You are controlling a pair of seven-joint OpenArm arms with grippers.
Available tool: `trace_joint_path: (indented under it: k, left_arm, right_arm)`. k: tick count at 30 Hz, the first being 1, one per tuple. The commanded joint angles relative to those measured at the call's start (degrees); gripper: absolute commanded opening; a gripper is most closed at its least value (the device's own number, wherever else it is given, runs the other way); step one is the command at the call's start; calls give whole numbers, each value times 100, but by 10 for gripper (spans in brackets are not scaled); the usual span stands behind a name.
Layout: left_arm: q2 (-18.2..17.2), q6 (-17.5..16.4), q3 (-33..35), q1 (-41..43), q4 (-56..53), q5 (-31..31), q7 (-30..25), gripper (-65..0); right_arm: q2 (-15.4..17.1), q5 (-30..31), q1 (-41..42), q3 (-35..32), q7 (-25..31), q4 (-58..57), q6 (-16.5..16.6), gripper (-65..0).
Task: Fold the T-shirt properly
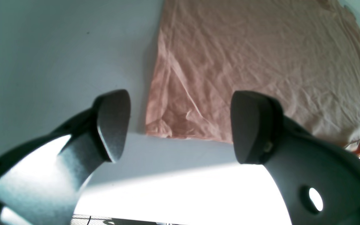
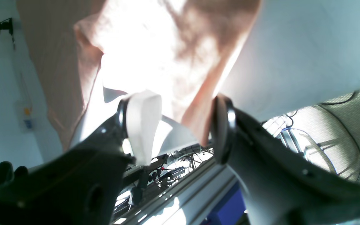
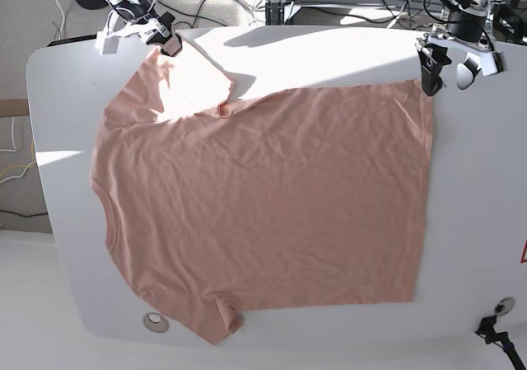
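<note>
Shirt: salmon-pink short-sleeved cotton T-shirt (image 3: 263, 205) lies flat and creased on the white rounded table (image 3: 469, 222), neckline toward the base view's left edge.
Left hand (image 1: 180, 126): fingers spread, empty, poised over bare table just beside the shirt's hem corner.
Right hand (image 2: 180, 131): fingers parted around the sleeve edge; fabric touches one pad, no firm pinch visible.
Hard to see: sleeve area washed out by sunlight.

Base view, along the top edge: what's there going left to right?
Right gripper at the T-shirt's sleeve → T-shirt → left gripper at the shirt's hem corner → bare table.
</note>
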Motion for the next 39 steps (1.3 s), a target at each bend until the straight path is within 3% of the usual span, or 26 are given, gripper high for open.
trace_joint_path:
  k: [1, 4, 8, 13, 17, 25, 27, 30, 39]
  left_arm:
    - [-49, -41, -57, 53, 70, 1, -156, -175]
    - [-49, -41, -57, 53, 70, 1, -156, -175]
    - [-49, -41, -75, 53, 61, -16, -95, -175]
    - [-40, -59, -277, -334, -10, -52, 837, -173]
    - [-40, -771, -286, -545, -308, -324, 1083, -171]
    - [-40, -797, -233, -844, -1275, -333, 1127, -171]
    - [-40, -806, -163, -985, -1443, -307, 1365, -171]
    - [-22, -806, -40, -1283, -1548, 54, 1743, -173]
    - [-13, -806, 620, -1530, -1697, 239, 1769, -177]
  right_arm:
    - [39, -47, 25, 11, -40, 36, -45, -458]
    - [39, -47, 69, 11, -40, 36, -45, -650]
    - [48, -29, 148, 11, -49, 36, -45, -650]
    - [48, -38, 157, 11, -49, 36, -45, -650]
    - [48, -47, 174, 3, -49, 36, -45, -650]
    - [48, -55, 183, 3, -49, 36, -45, -650]
    - [48, -55, 183, 3, -49, 36, -45, -650]
    - [48, -55, 245, 3, -49, 36, -45, -650]
    - [48, -47, 254, 3, -49, 36, -45, -650]
